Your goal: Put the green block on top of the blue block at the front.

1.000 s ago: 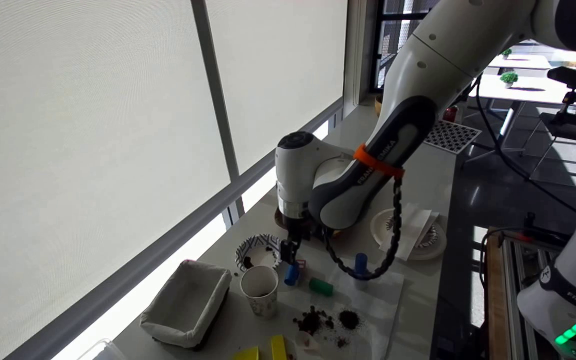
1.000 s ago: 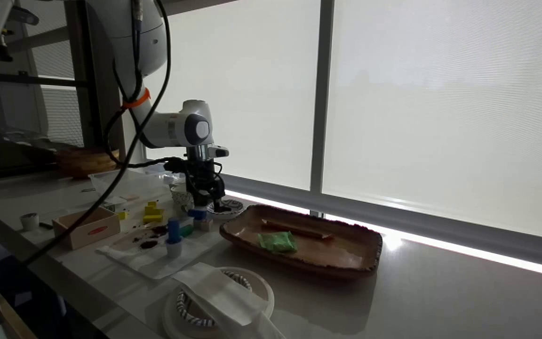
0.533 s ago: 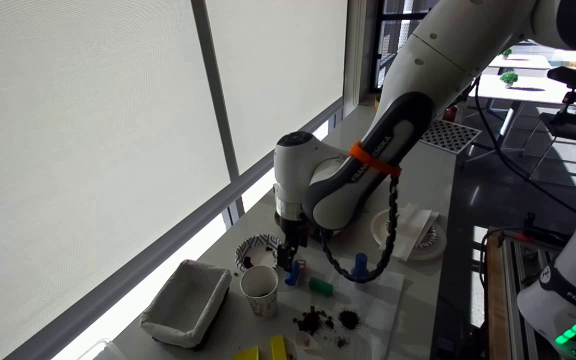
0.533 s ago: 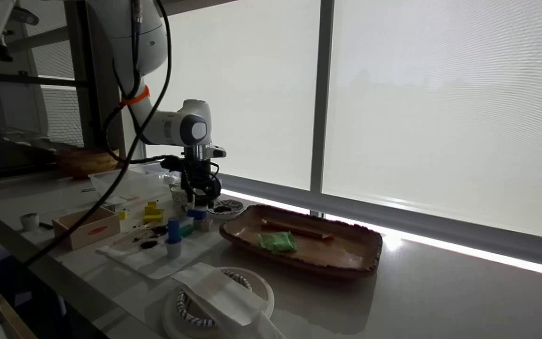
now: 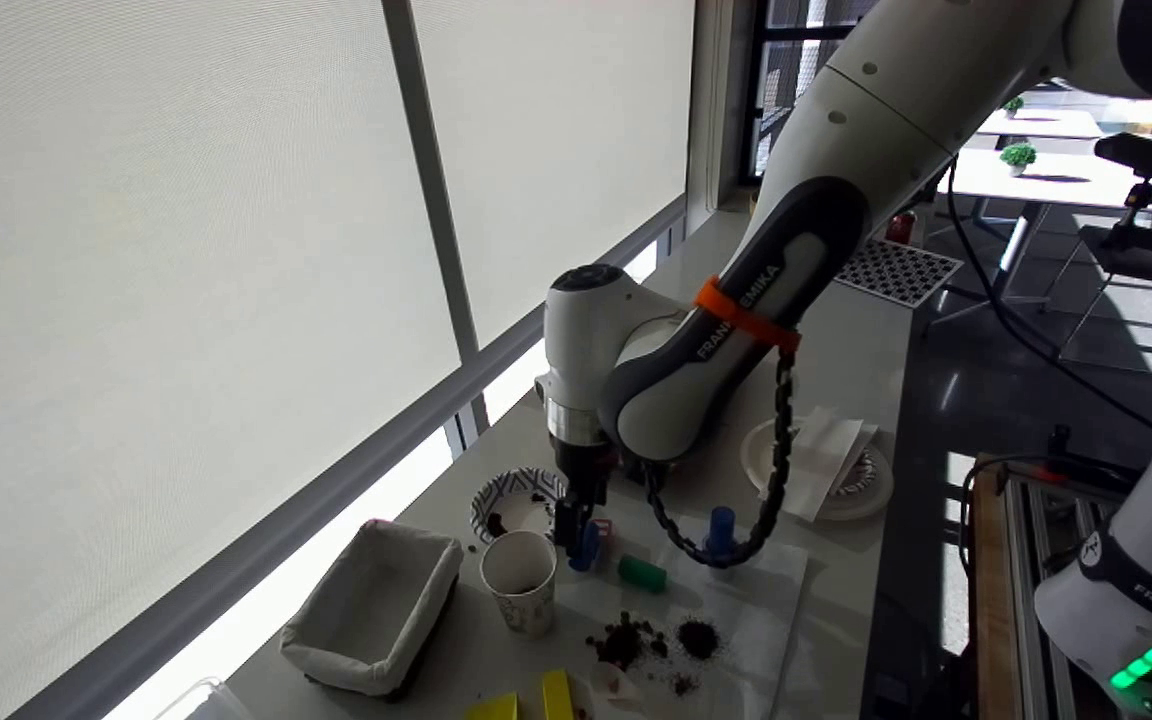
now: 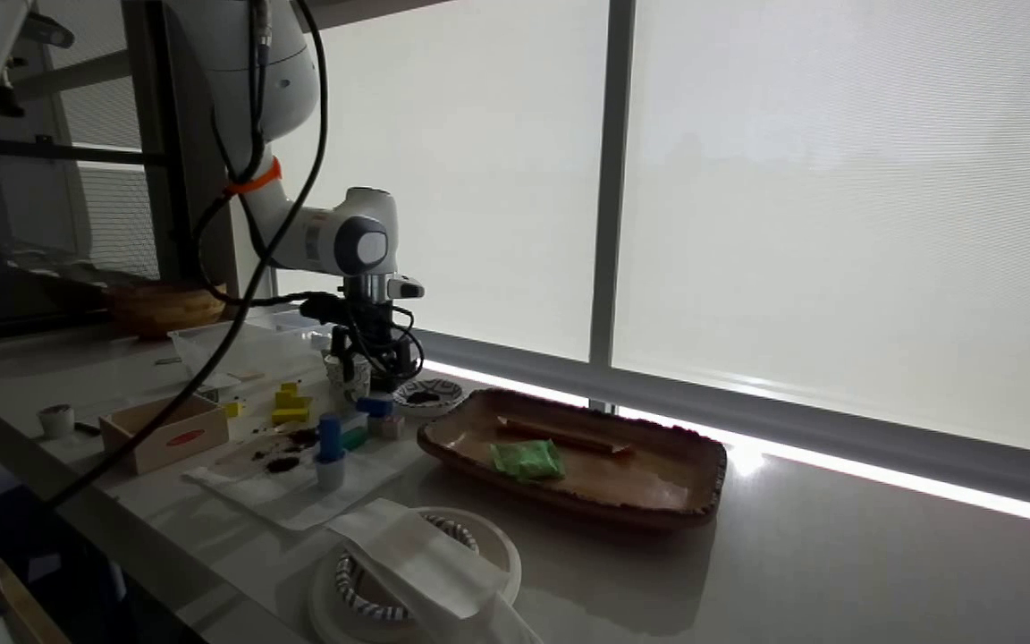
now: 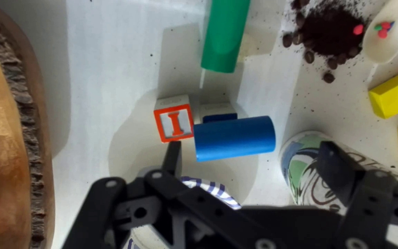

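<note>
The green block [image 7: 225, 34] is a cylinder lying on its side on the table; it also shows in both exterior views [image 5: 643, 574] [image 6: 354, 438]. The small upright blue block [image 5: 722, 522] stands on a small white cup, also seen in an exterior view [image 6: 330, 438]; it is out of the wrist view. A second blue cylinder [image 7: 234, 138] lies sideways, seemingly on a letter block, beside a red-framed letter block [image 7: 174, 122]. My gripper [image 7: 250, 148] is open and empty, its fingers spread to either side of this lying blue cylinder's near edge, above it in an exterior view [image 6: 372, 371].
A patterned paper cup [image 5: 519, 580] stands close to my gripper, under one finger in the wrist view [image 7: 306, 166]. A patterned bowl [image 5: 516, 500] and a wooden tray [image 6: 658, 514] are nearby. Dark grounds [image 7: 332, 31], a spoon [image 7: 385, 34] and yellow blocks [image 7: 397, 91] lie around.
My gripper has shifted a little; it stands further left in an exterior view, and its fingers look turned compared with a second ago. The blocks have not moved.
</note>
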Controlling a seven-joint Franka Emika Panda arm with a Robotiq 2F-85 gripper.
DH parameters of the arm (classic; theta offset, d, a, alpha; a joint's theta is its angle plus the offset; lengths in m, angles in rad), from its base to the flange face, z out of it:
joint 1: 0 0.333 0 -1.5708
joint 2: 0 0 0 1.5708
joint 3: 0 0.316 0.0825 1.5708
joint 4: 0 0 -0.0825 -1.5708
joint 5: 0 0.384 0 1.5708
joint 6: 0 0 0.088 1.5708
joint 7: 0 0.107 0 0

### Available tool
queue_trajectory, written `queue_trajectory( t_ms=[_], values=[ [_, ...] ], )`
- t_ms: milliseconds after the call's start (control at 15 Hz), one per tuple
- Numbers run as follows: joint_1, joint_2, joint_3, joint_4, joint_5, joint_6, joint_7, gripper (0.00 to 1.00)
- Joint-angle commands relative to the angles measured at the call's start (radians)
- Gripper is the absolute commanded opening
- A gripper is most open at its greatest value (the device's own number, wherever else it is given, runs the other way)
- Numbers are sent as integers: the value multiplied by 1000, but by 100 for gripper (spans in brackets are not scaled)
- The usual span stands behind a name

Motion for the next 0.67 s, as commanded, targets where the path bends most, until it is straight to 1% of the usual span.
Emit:
queue_trajectory(
  t_ms=[0,133,200,333,467,600],
  values=[
    [-9,-58,22,-53,15,-63,-54,100],
    [-1,-77,32,-78,20,-97,-58,100],
    [5,-83,34,-92,19,-86,-47,100],
    [22,-86,30,-121,9,-40,-6,100],
    [38,-84,19,-143,-3,-17,43,100],
    [50,-81,10,-171,-6,37,94,100]
  ],
)
